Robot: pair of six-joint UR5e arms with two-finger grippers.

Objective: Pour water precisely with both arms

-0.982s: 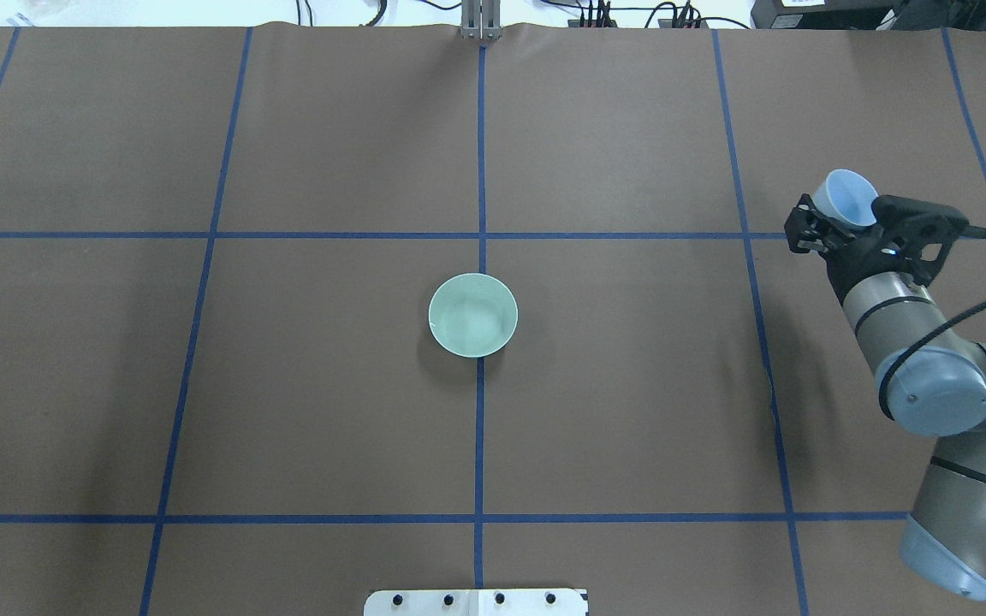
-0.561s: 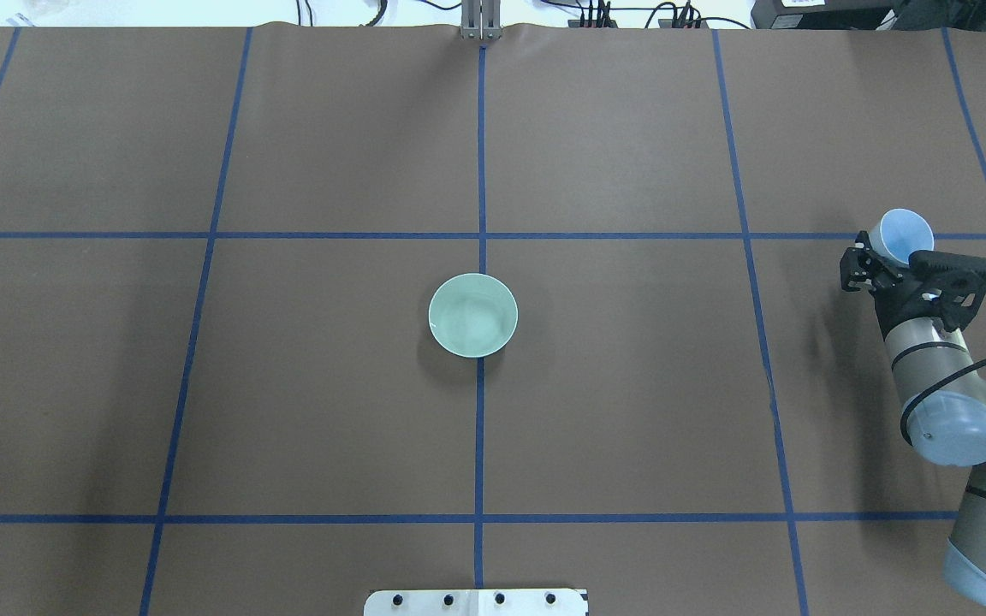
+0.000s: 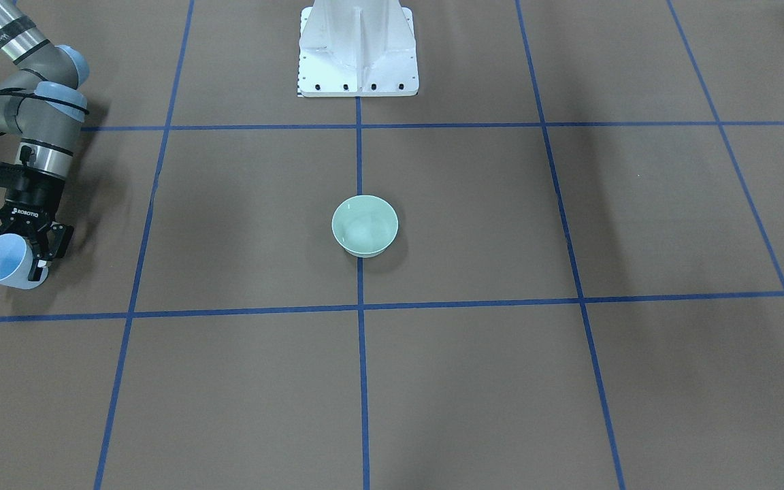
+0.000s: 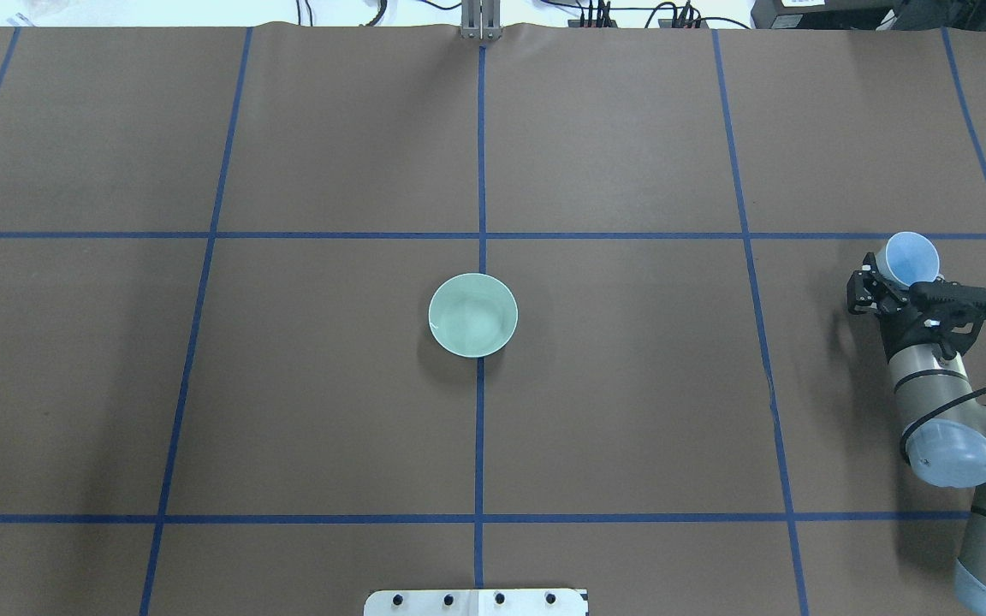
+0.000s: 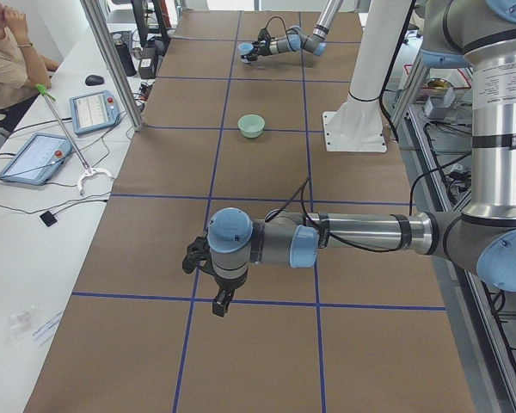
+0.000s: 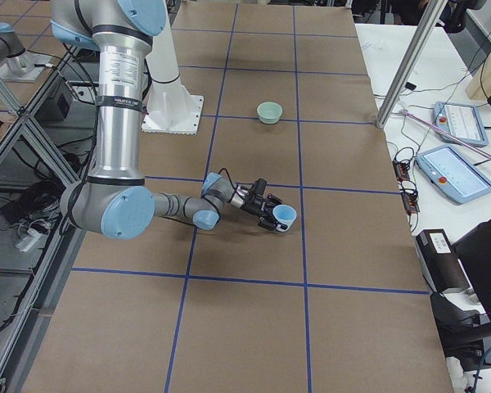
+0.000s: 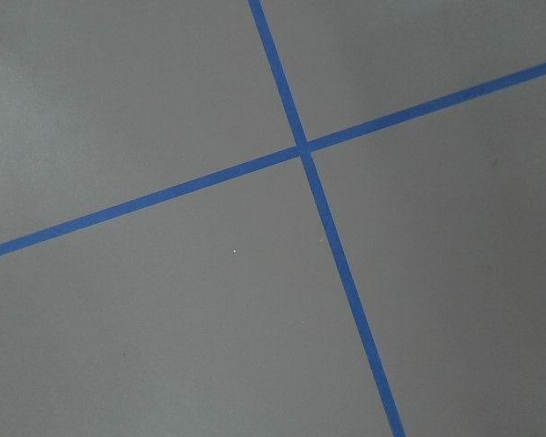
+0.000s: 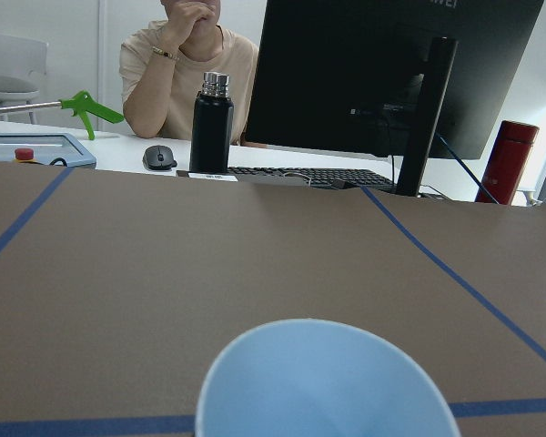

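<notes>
My right gripper (image 4: 889, 287) is shut on a light blue cup (image 4: 912, 257) and holds it upright on the table at the right edge, far from the pale green bowl (image 4: 472, 315) at the table's centre. The cup also shows in the front view (image 3: 2, 269) and fills the bottom of the right wrist view (image 8: 323, 382). I see no stream of water, and I cannot make out any water in the cup or bowl. My left gripper (image 5: 208, 277) shows only in the left side view, high over the table; I cannot tell whether it is open or shut.
The white pedestal (image 3: 358, 47) stands at the robot's side of the table. Blue tape lines (image 7: 300, 150) cross the brown table cover. Beyond the far edge are a black bottle (image 8: 210, 123), a monitor (image 8: 391, 73) and a seated person (image 8: 187, 68).
My right gripper has carried the blue cup further right and back toward the robot, away from the bowl. The bowl has not moved.
</notes>
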